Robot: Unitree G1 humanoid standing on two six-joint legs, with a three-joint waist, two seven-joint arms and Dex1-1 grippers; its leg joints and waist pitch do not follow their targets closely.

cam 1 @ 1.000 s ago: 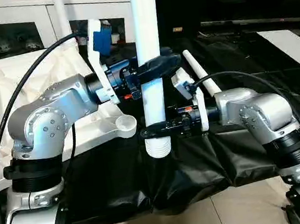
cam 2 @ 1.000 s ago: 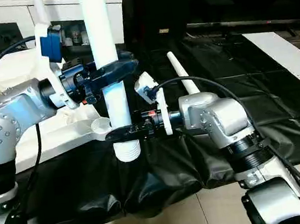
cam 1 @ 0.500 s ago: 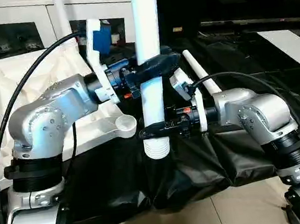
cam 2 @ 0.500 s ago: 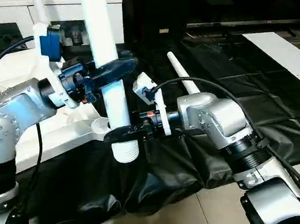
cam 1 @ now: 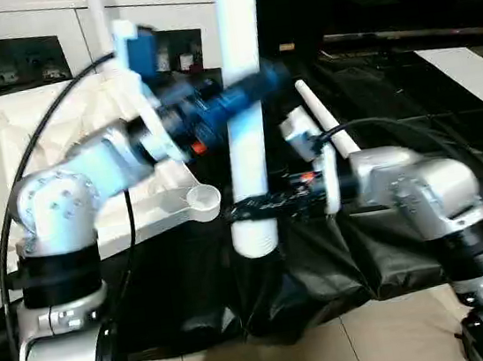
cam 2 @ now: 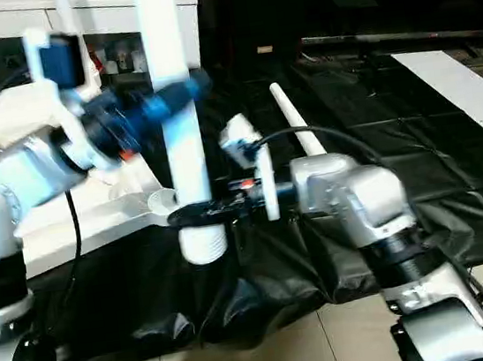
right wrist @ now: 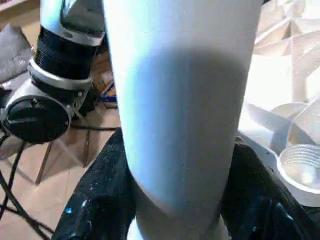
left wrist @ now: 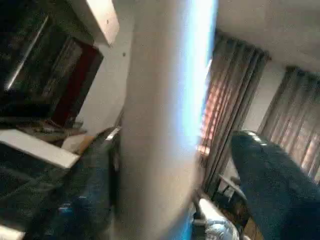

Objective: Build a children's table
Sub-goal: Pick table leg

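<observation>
The right arm has a white table leg (cam 1: 245, 126) held upright in the middle of the frame, its threaded end (cam 1: 254, 237) hanging just off the front edge of the black-sheeted table (cam 1: 413, 131). The right gripper (cam 1: 262, 204) is clamped round the leg low down, just above the threads, and the right wrist view shows dark fingers (right wrist: 97, 200) hugging the tube on both sides. The left gripper (cam 1: 244, 96) sits higher on the same leg; it is smeared with motion, opening to let go of the leg. The upturned tabletop (cam 1: 6, 149) lies at the left, ribbed side up, with a round corner socket (cam 1: 201, 201) just beside the leg's lower end. One leg (cam 1: 96, 13) stands at the upper left, seemingly already fitted, and another (cam 1: 322, 116) lies on the black sheet behind the right arm. I'd judge this the step of bringing a leg to its socket. Next, the threaded end has to be carried left over that socket, squared up, lowered and twisted in.
</observation>
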